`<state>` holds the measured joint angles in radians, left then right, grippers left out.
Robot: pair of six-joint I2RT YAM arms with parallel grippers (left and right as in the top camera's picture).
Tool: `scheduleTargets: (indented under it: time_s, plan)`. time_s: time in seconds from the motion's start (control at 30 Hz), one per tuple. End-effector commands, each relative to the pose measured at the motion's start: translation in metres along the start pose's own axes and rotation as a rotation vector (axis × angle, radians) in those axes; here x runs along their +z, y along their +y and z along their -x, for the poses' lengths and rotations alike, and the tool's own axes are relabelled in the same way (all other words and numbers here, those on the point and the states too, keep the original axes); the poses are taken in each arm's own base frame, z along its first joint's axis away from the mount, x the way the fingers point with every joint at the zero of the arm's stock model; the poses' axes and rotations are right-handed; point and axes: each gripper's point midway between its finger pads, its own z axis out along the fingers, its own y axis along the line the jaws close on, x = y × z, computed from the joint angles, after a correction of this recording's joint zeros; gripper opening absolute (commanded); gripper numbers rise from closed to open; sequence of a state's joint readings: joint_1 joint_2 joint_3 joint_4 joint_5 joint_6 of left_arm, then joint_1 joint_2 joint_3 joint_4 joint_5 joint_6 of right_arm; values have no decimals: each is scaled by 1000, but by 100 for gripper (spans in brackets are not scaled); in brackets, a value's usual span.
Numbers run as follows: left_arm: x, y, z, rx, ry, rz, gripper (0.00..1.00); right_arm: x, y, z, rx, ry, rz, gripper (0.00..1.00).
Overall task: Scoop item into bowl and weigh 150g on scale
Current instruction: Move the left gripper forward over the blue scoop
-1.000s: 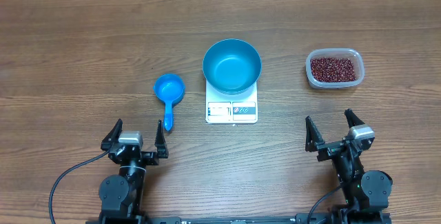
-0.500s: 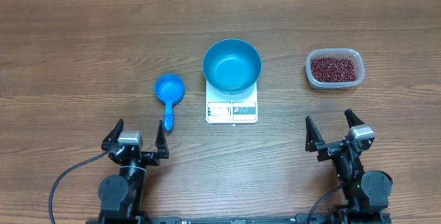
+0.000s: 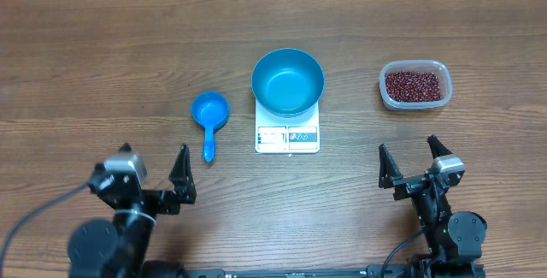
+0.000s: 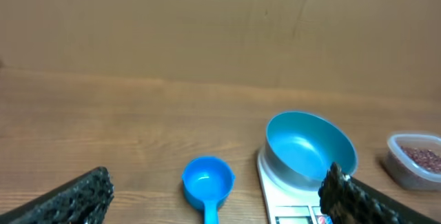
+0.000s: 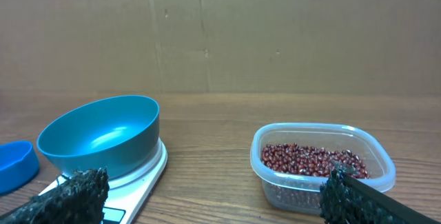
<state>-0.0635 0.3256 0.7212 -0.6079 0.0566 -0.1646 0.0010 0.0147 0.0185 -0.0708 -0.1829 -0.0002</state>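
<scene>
Blue bowl (image 3: 287,83) on white scale (image 3: 287,138), beans (image 3: 415,85) in tub (image 3: 384,90)

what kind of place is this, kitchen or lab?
Looks like a robot test bench, not a kitchen: a wood-grain table against a plain brown backdrop, with only staged props: blue bowl on a white scale, a scoop, a tub of beans.

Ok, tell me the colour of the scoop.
Bright blue all over, handle included; the scoop shows best in the overhead view.

Empty blue bowl (image 3: 287,81) sits on white scale (image 3: 287,136); red-brown beans (image 3: 415,85) heaped well right.
</scene>
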Motion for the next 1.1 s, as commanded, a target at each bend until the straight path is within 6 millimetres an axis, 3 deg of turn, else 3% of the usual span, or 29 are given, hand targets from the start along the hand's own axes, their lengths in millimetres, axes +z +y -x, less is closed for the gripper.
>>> scheduleTargets:
  time_s: [0.0,0.13,0.27,0.4,0.6,0.63,0.7,0.73,1.07]
  plan:
    - [6,-16,33,-25,107,-46,100,0,0,-1,-2,-5,2,100]
    - [23,-25,45,-51,308,-60,100,0,0,-1,-2,-6,2,100]
    - [38,-25,41,-78,522,-28,99,0,0,-1,-2,-6,2,100]
    - [61,-21,29,-96,670,0,100,0,0,-1,-2,-5,2,100]
    - [99,-13,-5,-114,819,29,100,0,0,-1,-2,-5,2,100]
    - [105,-15,-12,-126,850,17,92,0,0,-1,-2,-5,2,100]
    - [112,-17,-23,-144,898,0,23,0,0,-1,-2,-6,2,100]
    - [115,-17,-30,-152,926,-2,4,0,0,-1,-2,-6,2,100]
    - [125,-9,-80,-184,1147,41,4,0,0,-1,-2,-5,2,100]
